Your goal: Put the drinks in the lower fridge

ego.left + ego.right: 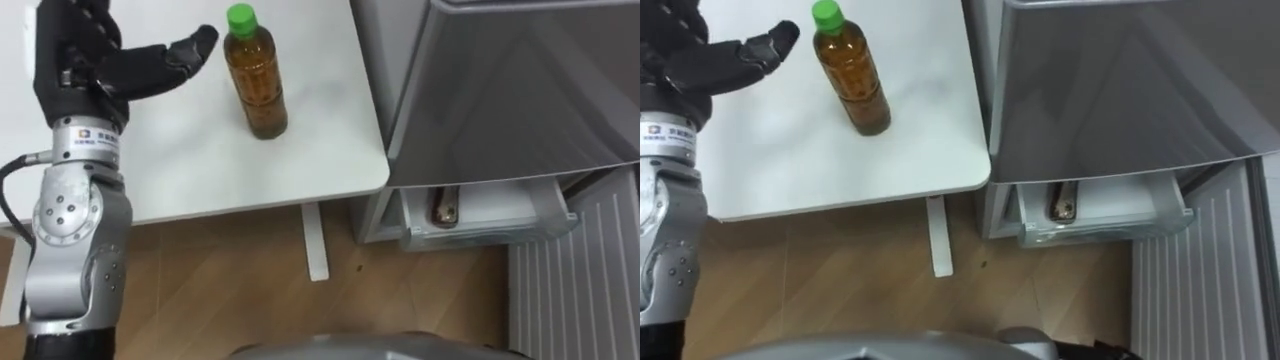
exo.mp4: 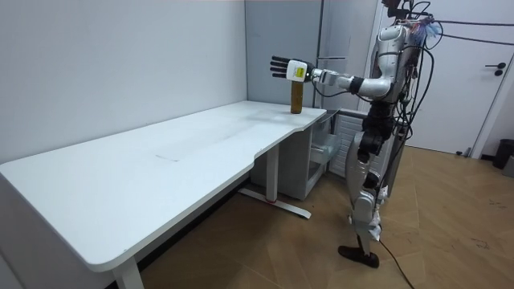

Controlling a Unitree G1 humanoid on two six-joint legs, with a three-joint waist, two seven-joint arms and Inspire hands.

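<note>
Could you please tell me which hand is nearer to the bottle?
Left. The left hand is open just left of the bottle, a fingertip close to its cap, not touching. The right hand is nowhere over the table around it.

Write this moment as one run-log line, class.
left hand: open, beside green-capped bottle, not touching | bottle: upright on white table | lower fridge drawer: open, another bottle lying inside

Clear glossy plastic bottle (image 1: 258, 85), matt white tabletop (image 1: 200, 165), wood-look floor (image 1: 220, 290).
</note>
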